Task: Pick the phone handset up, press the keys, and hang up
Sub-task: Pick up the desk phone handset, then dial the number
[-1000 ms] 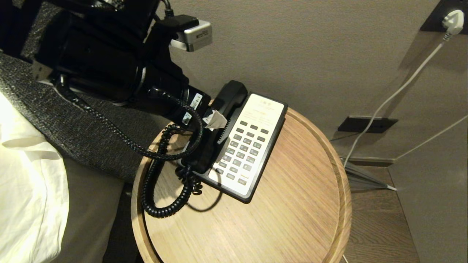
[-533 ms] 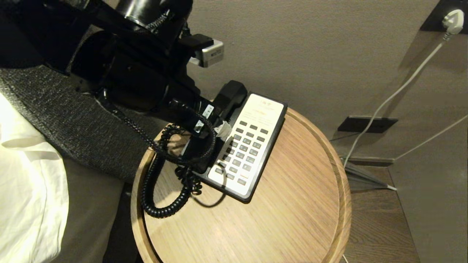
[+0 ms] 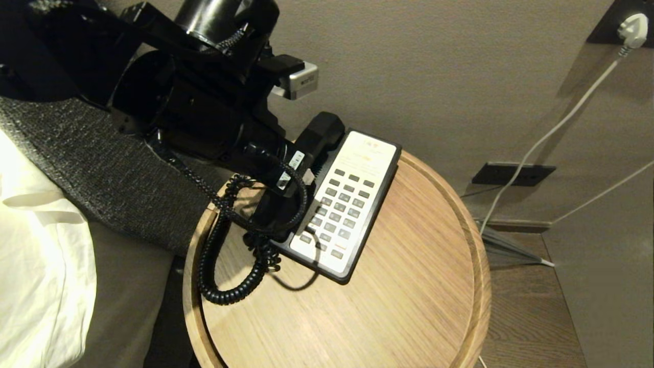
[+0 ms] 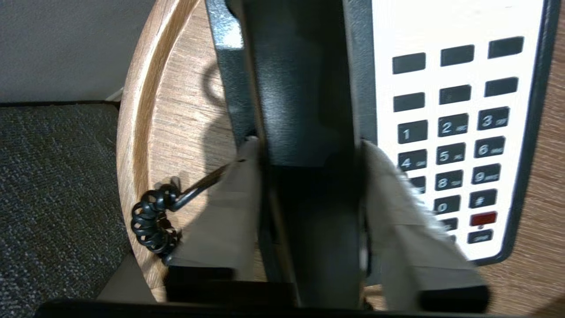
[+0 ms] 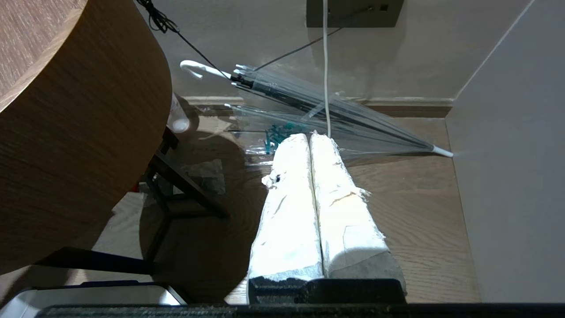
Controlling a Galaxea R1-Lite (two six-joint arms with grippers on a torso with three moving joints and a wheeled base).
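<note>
The black phone handset lies in the cradle on the left side of the black-and-white phone base, on a round wooden table. My left gripper reaches down over the handset's middle. In the left wrist view the handset fills the gap of the left gripper, with a taped finger pressed against each side. The keys lie beside it. The coiled cord loops inside the table's left edge. My right gripper hangs shut and empty above the floor beside the table.
A wall stands close behind the phone. A bed with a white sheet and grey upholstery lies to the left. A clear folded umbrella lies on the floor, and a white cable runs to a wall plug.
My left gripper has moved down over the handset, and its fingers have come in against the handset's sides. The handset still rests in the cradle.
</note>
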